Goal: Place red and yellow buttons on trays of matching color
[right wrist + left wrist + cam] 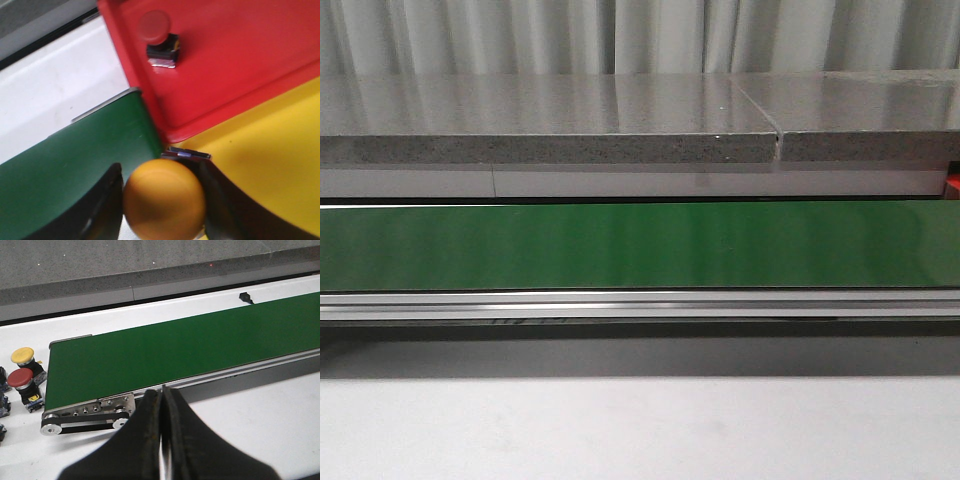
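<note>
In the right wrist view my right gripper (pixel 162 200) is shut on a yellow button (pixel 164 200), held above the end of the green conveyor belt (pixel 75 160) at the edge of the yellow tray (pixel 270 165). A red button (pixel 157 37) stands on the red tray (pixel 240 65). In the left wrist view my left gripper (pixel 162 405) is shut and empty, just before the near rail of the belt (pixel 180 350). A yellow button (pixel 24 357) and a red button (pixel 22 381) stand on the white table beside the belt's end. No gripper shows in the front view.
The front view shows the green belt (pixel 640 245), its metal rail (pixel 640 305) and a grey stone counter (pixel 570 125) behind. More dark button bodies (pixel 2 402) sit at the left wrist view's edge. A small black part (pixel 245 297) lies beyond the belt.
</note>
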`<state>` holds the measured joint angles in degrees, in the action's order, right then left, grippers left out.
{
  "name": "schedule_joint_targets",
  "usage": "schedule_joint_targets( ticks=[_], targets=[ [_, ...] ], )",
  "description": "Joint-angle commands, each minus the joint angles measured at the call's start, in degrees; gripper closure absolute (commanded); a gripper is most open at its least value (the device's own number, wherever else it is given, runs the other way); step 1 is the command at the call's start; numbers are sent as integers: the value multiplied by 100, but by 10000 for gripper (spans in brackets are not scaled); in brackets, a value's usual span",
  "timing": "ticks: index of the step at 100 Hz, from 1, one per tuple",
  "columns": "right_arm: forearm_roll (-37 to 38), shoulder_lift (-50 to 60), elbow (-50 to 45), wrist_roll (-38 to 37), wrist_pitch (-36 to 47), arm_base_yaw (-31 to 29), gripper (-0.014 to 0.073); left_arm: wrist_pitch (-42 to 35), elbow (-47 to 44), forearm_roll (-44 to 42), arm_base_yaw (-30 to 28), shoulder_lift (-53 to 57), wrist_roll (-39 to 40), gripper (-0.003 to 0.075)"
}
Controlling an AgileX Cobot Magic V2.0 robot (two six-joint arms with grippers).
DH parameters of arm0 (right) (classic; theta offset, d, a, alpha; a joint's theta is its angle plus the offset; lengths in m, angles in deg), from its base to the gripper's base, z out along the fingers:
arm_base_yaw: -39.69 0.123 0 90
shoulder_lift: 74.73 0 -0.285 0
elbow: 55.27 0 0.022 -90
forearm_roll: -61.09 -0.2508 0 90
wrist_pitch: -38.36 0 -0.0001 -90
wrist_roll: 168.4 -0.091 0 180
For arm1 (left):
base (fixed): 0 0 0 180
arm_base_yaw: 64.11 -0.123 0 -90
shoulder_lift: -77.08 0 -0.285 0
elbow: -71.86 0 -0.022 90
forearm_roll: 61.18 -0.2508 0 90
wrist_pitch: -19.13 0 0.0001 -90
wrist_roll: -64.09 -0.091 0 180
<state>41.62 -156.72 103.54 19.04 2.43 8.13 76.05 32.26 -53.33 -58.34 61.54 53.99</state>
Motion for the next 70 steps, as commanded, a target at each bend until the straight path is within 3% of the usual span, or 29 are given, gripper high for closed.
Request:
schedule_joint_targets(
  ticks=[1, 70],
  targets=[
    [-108, 89, 97, -239, 459, -247, 410, -388, 126, 121, 38, -92, 60, 741],
    [-231, -1707, 97, -348, 1160, -396, 410, -388, 126, 121, 38, -92, 60, 741]
  ],
)
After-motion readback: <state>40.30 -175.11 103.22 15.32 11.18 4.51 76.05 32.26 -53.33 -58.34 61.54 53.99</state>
